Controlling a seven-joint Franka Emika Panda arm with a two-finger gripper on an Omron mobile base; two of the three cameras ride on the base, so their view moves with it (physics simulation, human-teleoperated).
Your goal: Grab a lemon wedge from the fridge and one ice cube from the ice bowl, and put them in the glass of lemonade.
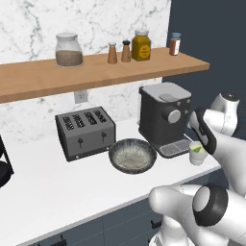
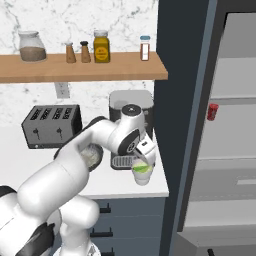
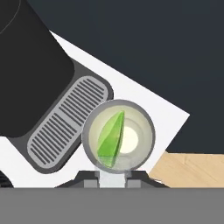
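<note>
Plainly, stage: the lemon wedge [image 3: 111,139] sat inside the glass of lemonade [image 3: 118,135], so by my reading the fruit half of the task was done and the ice remained.

Glass position: it stood on the white counter [image 1: 43,187] near the front right corner, just beside the drip tray of the coffee machine [image 1: 163,117].

Wedge axis: in the hand view its long axis ran slantwise across the glass mouth, the narrow tip toward the upper rim, the broad green end toward the camera.

Gripper: the gripper [image 2: 145,161] hung directly above the glass, pointing down into it. Whether the jaws stood wide or narrow I could not tell; the tips were barely visible at the bottom of the hand view. An ice cube appeared to be held between them.

Ice bowl: the ice bowl [image 1: 132,155] lay on the counter between the toaster [image 1: 85,132] and the coffee machine, in front of both.

Key relation: from the gripper, the bowl lay to the robot's left, past the coffee machine's tray, near but clearly apart from the glass. A lift and a short leftward swing would likely reach it.

Fridge: the fridge [image 2: 235,135] stood open on the right, with light grey shelves showing.
</note>
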